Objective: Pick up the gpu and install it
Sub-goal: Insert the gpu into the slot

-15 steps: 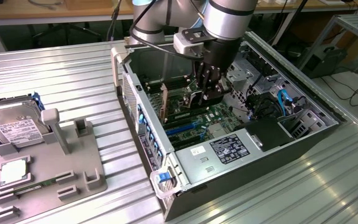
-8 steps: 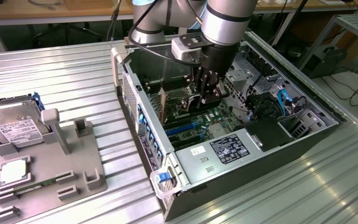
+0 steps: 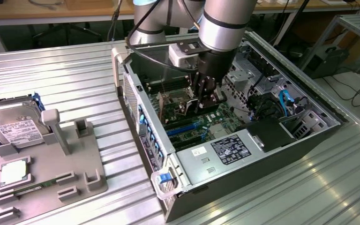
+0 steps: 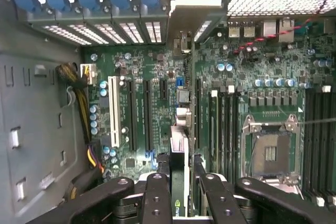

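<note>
Table: you see a ribbed metal table carrying everything.
Case: your open computer case lies on its side, motherboard exposed with its expansion slots and empty CPU socket.
Arm: the arm reaches down into the case from above.
Fixture: a grey parts holder sits at the exterior view's left, well apart from the case.
Hard drive: silver, labelled, propped in that holder.
Chip: small square silver one, flat in the holder.
Gripper: your gripper is clamped on the gpu, a finger on each face.
Gpu: the gpu stands on edge between the fingers, over the motherboard slots; you cannot tell whether it is seated.
</note>
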`<state>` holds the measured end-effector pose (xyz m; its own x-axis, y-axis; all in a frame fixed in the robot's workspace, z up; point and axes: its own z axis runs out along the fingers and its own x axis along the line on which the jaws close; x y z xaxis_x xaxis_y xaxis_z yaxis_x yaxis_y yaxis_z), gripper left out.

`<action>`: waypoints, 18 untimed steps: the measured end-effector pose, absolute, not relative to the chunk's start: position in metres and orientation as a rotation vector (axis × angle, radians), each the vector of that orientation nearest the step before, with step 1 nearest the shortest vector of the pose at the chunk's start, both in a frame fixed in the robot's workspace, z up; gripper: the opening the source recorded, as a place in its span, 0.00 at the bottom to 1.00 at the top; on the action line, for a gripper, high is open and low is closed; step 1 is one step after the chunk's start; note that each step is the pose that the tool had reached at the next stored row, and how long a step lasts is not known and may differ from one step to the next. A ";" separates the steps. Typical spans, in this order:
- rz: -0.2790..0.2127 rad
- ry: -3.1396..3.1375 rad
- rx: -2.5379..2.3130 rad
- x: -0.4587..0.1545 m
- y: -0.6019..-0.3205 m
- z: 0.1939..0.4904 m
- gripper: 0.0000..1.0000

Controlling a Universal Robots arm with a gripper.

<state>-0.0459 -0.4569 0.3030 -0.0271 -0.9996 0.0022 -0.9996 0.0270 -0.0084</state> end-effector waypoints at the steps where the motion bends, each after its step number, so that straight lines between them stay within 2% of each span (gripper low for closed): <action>1: -0.012 2.248 -2.188 -0.047 -0.457 0.301 0.27; 18: -0.009 2.249 -2.190 -0.051 -0.458 0.275 0.27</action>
<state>-0.0512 -0.4575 0.2745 -0.0270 -0.9996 0.0023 -0.9996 0.0269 -0.0059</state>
